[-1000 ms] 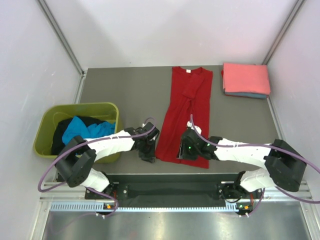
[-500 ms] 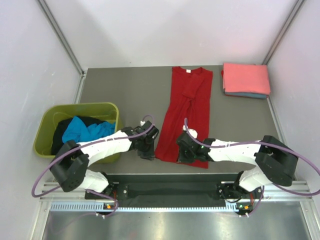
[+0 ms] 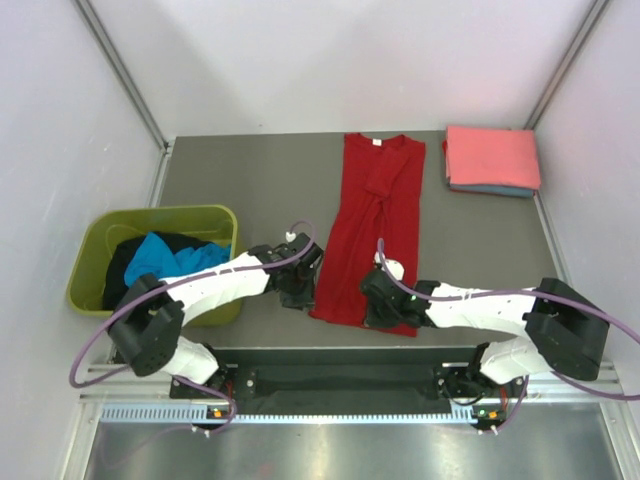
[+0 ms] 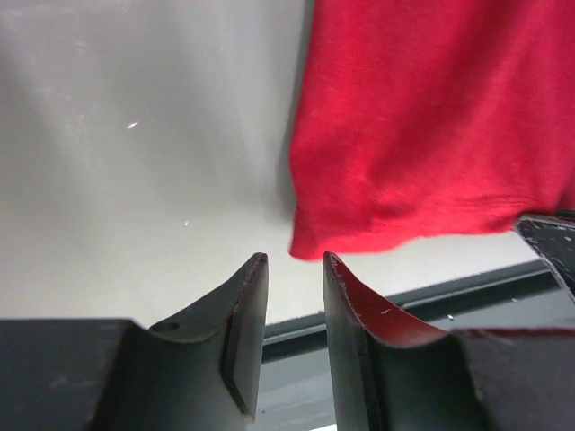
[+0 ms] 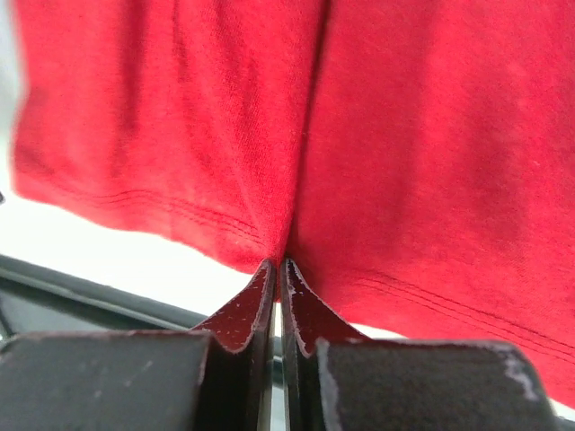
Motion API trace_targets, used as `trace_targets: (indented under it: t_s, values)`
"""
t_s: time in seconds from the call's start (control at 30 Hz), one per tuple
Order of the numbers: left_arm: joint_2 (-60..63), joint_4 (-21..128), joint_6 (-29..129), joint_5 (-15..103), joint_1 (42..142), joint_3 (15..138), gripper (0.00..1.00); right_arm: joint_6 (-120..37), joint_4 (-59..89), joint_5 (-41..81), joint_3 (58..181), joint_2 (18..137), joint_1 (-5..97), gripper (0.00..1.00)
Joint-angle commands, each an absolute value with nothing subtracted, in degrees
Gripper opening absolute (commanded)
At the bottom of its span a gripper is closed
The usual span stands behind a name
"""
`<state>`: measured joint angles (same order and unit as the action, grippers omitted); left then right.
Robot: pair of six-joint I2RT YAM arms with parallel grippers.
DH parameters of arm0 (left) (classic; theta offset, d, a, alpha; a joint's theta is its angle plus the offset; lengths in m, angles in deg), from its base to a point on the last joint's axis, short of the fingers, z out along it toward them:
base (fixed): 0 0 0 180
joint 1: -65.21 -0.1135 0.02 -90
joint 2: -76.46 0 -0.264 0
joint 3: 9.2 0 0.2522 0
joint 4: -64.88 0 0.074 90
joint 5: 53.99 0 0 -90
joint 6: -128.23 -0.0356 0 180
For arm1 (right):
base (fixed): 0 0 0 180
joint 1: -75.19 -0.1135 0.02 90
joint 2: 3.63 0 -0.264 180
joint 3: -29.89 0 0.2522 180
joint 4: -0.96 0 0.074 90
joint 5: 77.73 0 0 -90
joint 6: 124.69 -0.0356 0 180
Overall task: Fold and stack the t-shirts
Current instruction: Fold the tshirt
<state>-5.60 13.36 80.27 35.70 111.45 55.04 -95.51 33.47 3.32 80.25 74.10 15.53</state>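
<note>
Looking down from the top camera, I see the red t-shirt point(image 3: 378, 215) lying lengthwise on the surface point(image 3: 240, 190), narrowed into a long strip with its collar at the far end and its hem near the arm bases. My right end effector point(image 5: 280, 265) is pressed together on that near hem, pinching a small pucker of cloth near the hem's middle. My left end effector point(image 4: 295, 259) is spread, with nothing between its fingers; the hem's left corner lies just beyond the tips, close but not touching. I judge this to be the grasp before the lengthwise fold: the hem's middle is taken, the left corner is not yet. The next move calls for easing the left arm forward so the corner slides between the fingers, closing on it, then lifting both held points together and carrying the hem toward the collar without dragging the strip askew. At the far right corner a salmon-pink t-shirt point(image 3: 492, 155) sits folded on a blue t-shirt point(image 3: 495, 190), which is where this one should end up. A turquoise t-shirt point(image 3: 170, 258) and a black t-shirt point(image 3: 122, 268) wait in the olive-green tub point(image 3: 95, 240) on the left.
</note>
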Motion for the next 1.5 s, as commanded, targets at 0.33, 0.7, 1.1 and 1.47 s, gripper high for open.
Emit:
trace_targets:
  t_s: [0.33,0.7,1.1,1.47]
  values:
    - [-11.08,22.54,80.94,40.4,111.62,49.83,0.06,-97.01,32.13,3.04,77.93,72.22,14.28,0.04]
    - [-1.24,25.9,88.5,46.21,114.08,43.49,0.25,-95.96,39.41,4.1,79.25,63.17,14.19,0.4]
    - [-7.29,16.39,78.39,39.26,107.4,55.54,0.38,-80.76,49.43,12.88,73.89,49.55,38.42,0.48]
    - [-11.69,25.19,78.92,48.76,108.01,50.36,0.19,-78.73,46.29,18.25,65.46,49.63,43.02,0.46]
